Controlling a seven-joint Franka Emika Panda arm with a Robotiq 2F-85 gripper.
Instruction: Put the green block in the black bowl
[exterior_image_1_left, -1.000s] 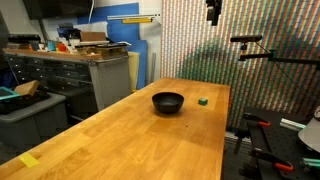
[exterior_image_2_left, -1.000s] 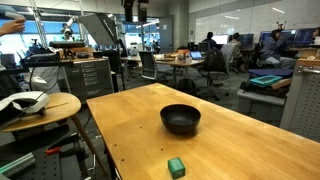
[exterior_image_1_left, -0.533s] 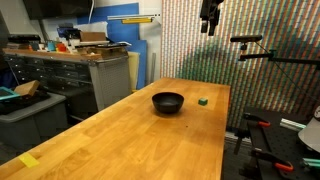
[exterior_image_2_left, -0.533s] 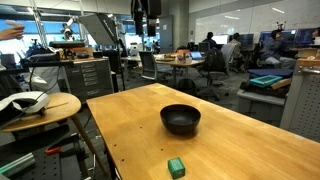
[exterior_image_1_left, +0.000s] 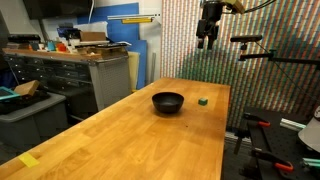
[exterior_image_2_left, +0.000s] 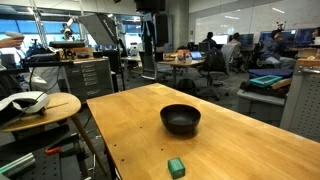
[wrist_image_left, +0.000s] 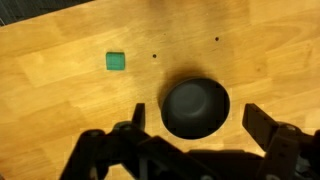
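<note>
A tiny green block (exterior_image_1_left: 203, 100) lies on the wooden table (exterior_image_1_left: 140, 135), a short way from the black bowl (exterior_image_1_left: 168, 102). Both also show in an exterior view, the block (exterior_image_2_left: 176, 167) near the table's front edge and the bowl (exterior_image_2_left: 181, 119) behind it. In the wrist view the block (wrist_image_left: 116, 62) is up left of the bowl (wrist_image_left: 196, 107). My gripper (exterior_image_1_left: 206, 40) hangs high above the table, open and empty; it shows in an exterior view (exterior_image_2_left: 150, 42) and in the wrist view (wrist_image_left: 200, 118) with its fingers spread on either side of the bowl far below.
Cabinets and a cluttered bench (exterior_image_1_left: 70, 60) stand beyond one long side of the table. A tripod arm (exterior_image_1_left: 265, 55) and a patterned wall lie past the far end. A round side table (exterior_image_2_left: 35, 110) with a white object stands beside the table.
My gripper has come down from the top edge of both exterior views and now shows more fully. The block and the bowl have not moved.
</note>
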